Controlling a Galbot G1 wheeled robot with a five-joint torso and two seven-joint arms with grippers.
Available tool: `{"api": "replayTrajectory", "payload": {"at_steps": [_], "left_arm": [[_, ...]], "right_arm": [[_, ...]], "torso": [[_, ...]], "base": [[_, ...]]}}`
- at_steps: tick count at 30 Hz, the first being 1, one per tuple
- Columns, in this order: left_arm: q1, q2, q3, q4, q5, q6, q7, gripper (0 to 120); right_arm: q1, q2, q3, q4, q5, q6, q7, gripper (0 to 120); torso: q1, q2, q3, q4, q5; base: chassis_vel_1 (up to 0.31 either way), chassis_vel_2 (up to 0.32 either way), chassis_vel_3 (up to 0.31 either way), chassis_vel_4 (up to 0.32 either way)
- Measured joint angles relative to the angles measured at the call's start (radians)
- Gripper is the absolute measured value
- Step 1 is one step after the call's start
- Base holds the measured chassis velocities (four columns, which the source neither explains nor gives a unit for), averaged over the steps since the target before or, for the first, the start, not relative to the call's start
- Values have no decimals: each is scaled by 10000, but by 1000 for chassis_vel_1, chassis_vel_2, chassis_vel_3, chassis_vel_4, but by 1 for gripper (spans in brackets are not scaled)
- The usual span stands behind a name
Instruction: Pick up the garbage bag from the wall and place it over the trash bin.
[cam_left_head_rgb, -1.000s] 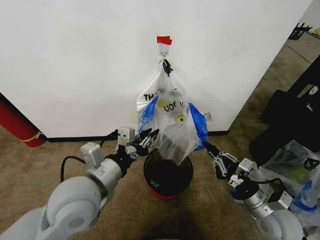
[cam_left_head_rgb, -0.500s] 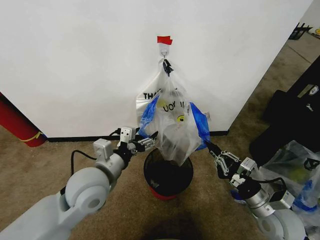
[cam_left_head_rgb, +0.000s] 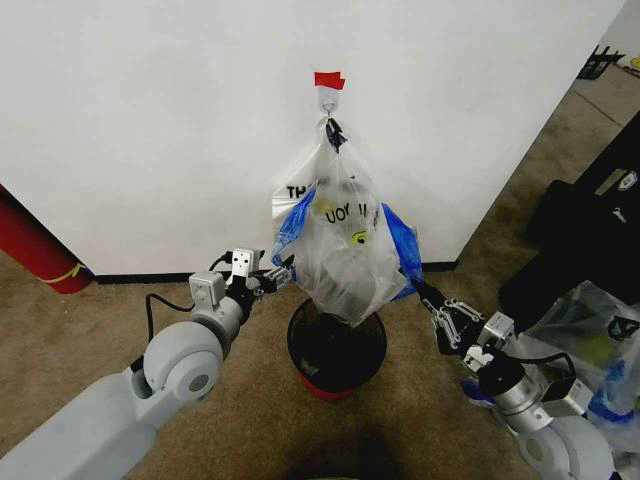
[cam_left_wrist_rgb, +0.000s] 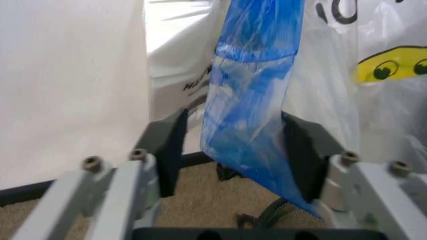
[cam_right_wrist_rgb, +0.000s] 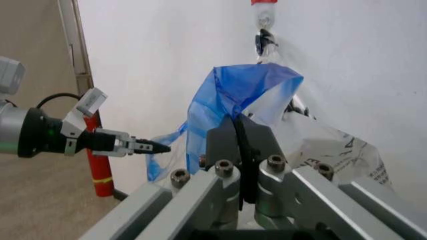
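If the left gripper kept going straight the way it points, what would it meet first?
Most likely the blue edge of the garbage bag, already hanging between the open fingers of the left gripper; beyond that, probably the wall.

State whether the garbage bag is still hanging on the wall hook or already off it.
Hanging. The garbage bag hangs by its handles from the hook, above the trash bin. Left gripper and right gripper are at its blue sides.

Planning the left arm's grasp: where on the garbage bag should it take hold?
The blue side flap, approached from the bag's left. It hangs as a thin loose sheet between the left gripper's open jaws.
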Motion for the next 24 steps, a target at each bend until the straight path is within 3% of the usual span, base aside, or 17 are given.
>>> {"api": "replayTrajectory", "payload": {"at_steps": [12, 17, 24], "left_arm": [[-283, -7, 309, 54, -35, -243, -6, 3], [116, 208, -10, -482, -112, -302, 4, 0], [1755, 531, -1437, -1937, -290, -367, 66, 0]], "right_arm": [[-55, -85, 68, 144, 196, -62, 156, 0], [-169, -97, 127, 227, 315, -70, 149, 0], [-717, 84, 286, 259, 300, 169, -153, 0]], "torso": [[0, 0, -1, -1, -1], [0, 0, -1, 0, -1], [0, 0, -1, -1, -1]], "base": [[0, 0, 0, 0], [0, 0, 0, 0], [0, 0, 0, 0]]}}
